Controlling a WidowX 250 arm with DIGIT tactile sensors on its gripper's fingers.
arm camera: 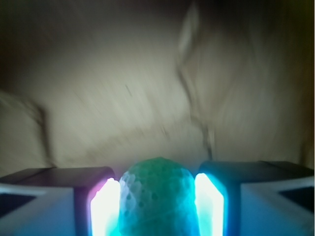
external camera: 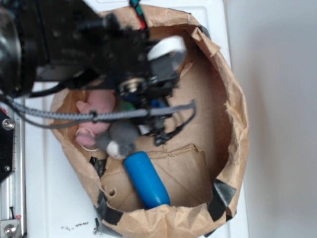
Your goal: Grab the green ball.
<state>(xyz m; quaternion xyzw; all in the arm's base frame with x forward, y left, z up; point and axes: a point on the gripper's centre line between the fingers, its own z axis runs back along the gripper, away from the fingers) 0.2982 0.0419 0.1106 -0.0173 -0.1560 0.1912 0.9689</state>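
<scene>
While pressed between both glowing pads, mint-green ball (arm camera: 156, 196), round and finely dimpled, clamped by gripper (arm camera: 157, 206) against crumpled brown paper bag (arm camera: 123, 98).

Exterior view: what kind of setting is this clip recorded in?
Probably a tabletop robot test setup: a crumpled brown paper bag patched with dark tape on a white surface, holding toys such as a blue cylinder and grey plush.

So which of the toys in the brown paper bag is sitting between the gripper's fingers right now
The mint-green dimpled ball: it sits between the gripper pads. The blue cylinder, grey plush and pink plush lie loose in the bag.
</scene>
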